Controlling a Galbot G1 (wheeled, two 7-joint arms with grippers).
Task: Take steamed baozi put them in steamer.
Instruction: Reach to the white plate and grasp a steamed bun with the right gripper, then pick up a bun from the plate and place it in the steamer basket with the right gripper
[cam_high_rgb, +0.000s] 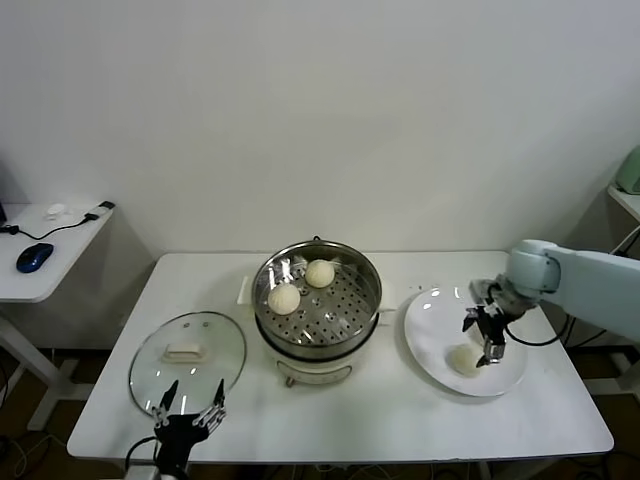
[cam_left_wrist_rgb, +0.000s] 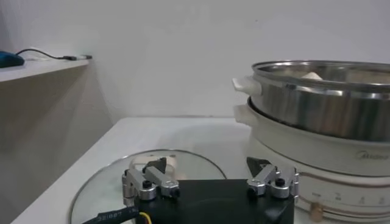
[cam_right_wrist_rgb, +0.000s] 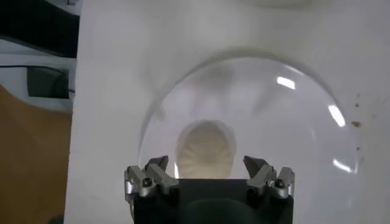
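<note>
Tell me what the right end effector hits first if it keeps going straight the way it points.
Most likely the round cream-white steamed bun on the flat white plate: the open right end effector points down at it, the bun centred between its fingers.

Left hand (cam_left_wrist_rgb: 210, 176) sits low over the white worktop (cam_left_wrist_rgb: 177, 137), fingers spread apart with nothing between them. Directly beyond the fingertips lies the glass lid (cam_left_wrist_rgb: 109, 182), flat on the worktop, its white handle (cam_left_wrist_rgb: 152, 161) partly visible. To one side stands the steamer (cam_left_wrist_rgb: 323, 103), steel pot on cream base; the top of one baozi (cam_left_wrist_rgb: 312, 75) shows above the rim. A side desk (cam_left_wrist_rgb: 36, 67) carries a black cable (cam_left_wrist_rgb: 52, 56).
</note>
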